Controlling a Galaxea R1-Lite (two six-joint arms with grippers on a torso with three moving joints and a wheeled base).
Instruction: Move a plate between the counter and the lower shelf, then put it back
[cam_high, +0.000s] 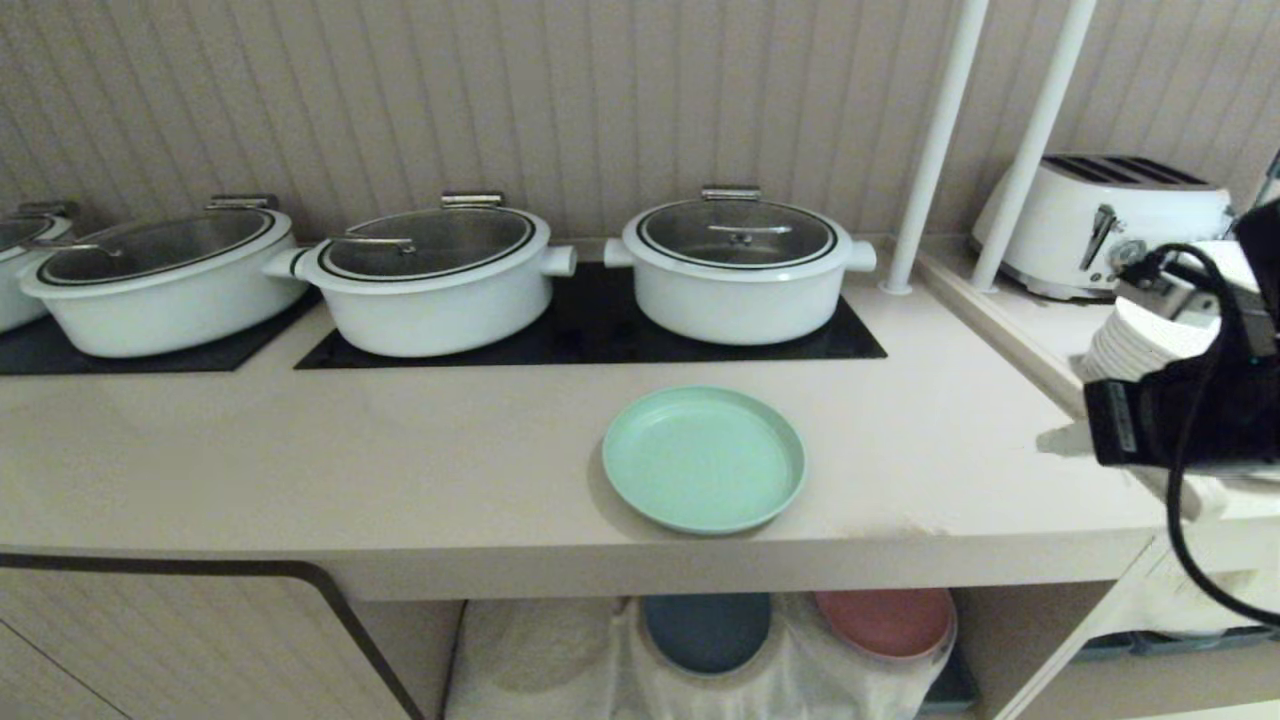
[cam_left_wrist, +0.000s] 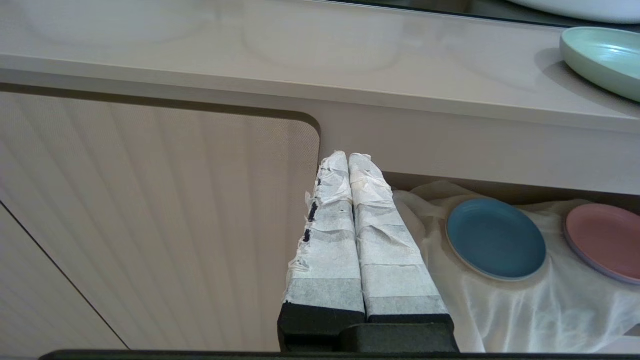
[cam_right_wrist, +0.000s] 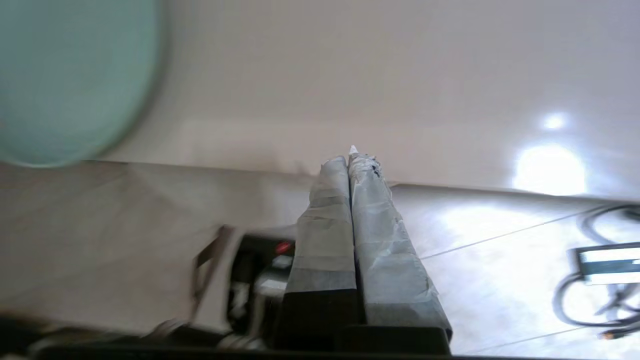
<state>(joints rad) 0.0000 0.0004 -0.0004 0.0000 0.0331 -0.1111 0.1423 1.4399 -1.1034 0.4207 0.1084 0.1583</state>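
Observation:
The mint-green plate (cam_high: 703, 458) lies flat on the beige counter (cam_high: 400, 470), close to its front edge and in front of the hob. It also shows in the left wrist view (cam_left_wrist: 605, 57) and the right wrist view (cam_right_wrist: 70, 75). My right gripper (cam_right_wrist: 350, 157) is shut and empty, off to the plate's right over the counter's front edge. Its arm (cam_high: 1170, 420) shows at the right side of the head view. My left gripper (cam_left_wrist: 347, 157) is shut and empty, low in front of the cabinet beside the lower shelf (cam_left_wrist: 525, 310).
Four white lidded pots (cam_high: 738, 270) stand on the black hob panels behind the plate. On the shelf's white cloth lie a dark blue plate (cam_high: 706, 630) and a pink plate (cam_high: 884, 622). Two white poles (cam_high: 935, 150), a toaster (cam_high: 1110, 220) and stacked white plates (cam_high: 1140, 340) are at the right.

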